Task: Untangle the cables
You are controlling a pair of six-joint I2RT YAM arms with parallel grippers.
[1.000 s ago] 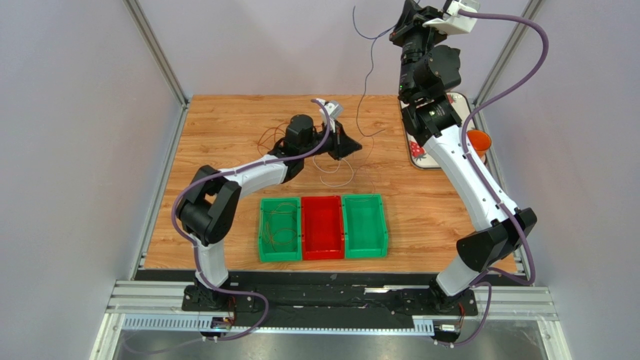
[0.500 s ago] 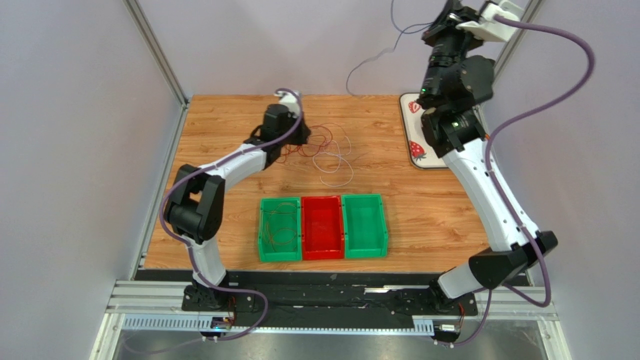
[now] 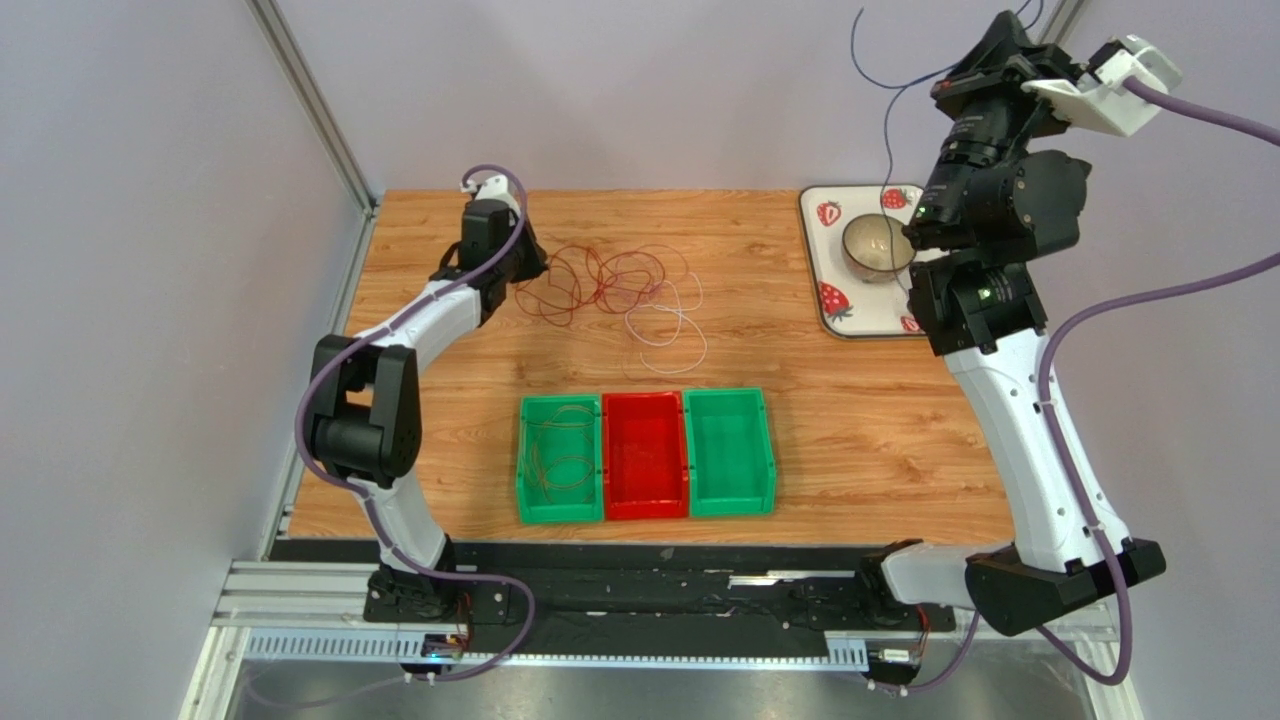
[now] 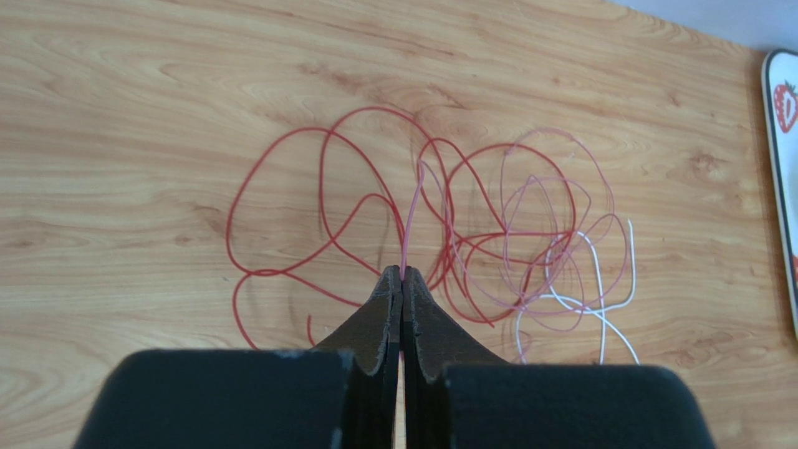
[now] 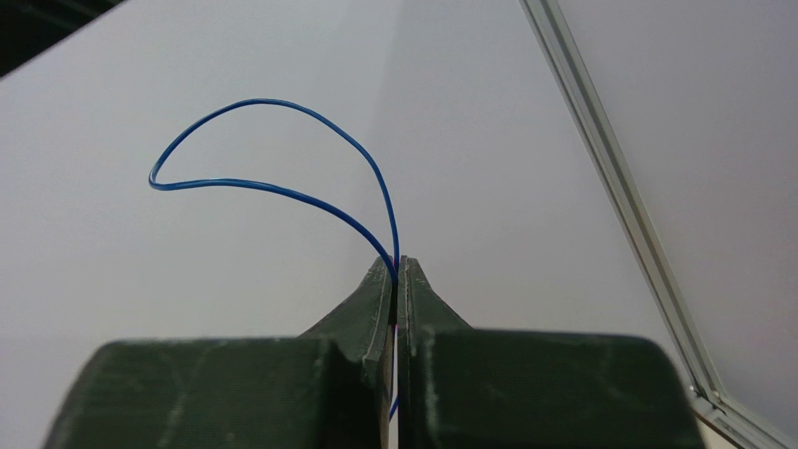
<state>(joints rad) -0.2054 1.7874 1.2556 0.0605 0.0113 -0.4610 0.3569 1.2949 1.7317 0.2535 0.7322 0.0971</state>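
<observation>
1. Three open bins stand side by side on the wooden counter (image 3: pixel 857 435), nearest the arm bases and touching wall to wall: a green bin (image 3: pixel 525 459) on the left, a red bin (image 3: pixel 645 401) in the middle and a second green bin (image 3: pixel 769 450) on the right.
2. The left green bin contains thin brown-orange cable loops (image 3: pixel 562 450). The other two bins are empty.
3. Beyond the bins, well apart from them, the remaining cables (image 3: pixel 609 282) lie as a flat tangle on the counter. Red loops (image 4: pixel 309 201) make up its left part; pink loops (image 4: pixel 548 201) overlap them on the right.
4. A white cable (image 3: pixel 670 339) lies at the near right edge of the tangle, crossing the pink loops.
5. The left arm reaches to the far left part of the counter. The left gripper (image 4: pixel 401 274) is low over the counter at the left edge of the tangle, with its jaws pressed together on a pink cable (image 4: pixel 408 220). This strand runs from the fingertips straight into the pile.
6. At the far right edge of the counter lies a white tray (image 3: pixel 830 303) with a strawberry print. A round bowl (image 3: pixel 875 245) stands on it.
7. The right arm is raised high above the tray, against the back wall. The right gripper (image 5: pixel 398 264) is clamped tight on a blue cable (image 5: pixel 281 108).
8. The blue cable is clear of the counter and apart from the tangle. It arches upward from the fingertips in an open loop; a short length shows below the jaws.
</observation>
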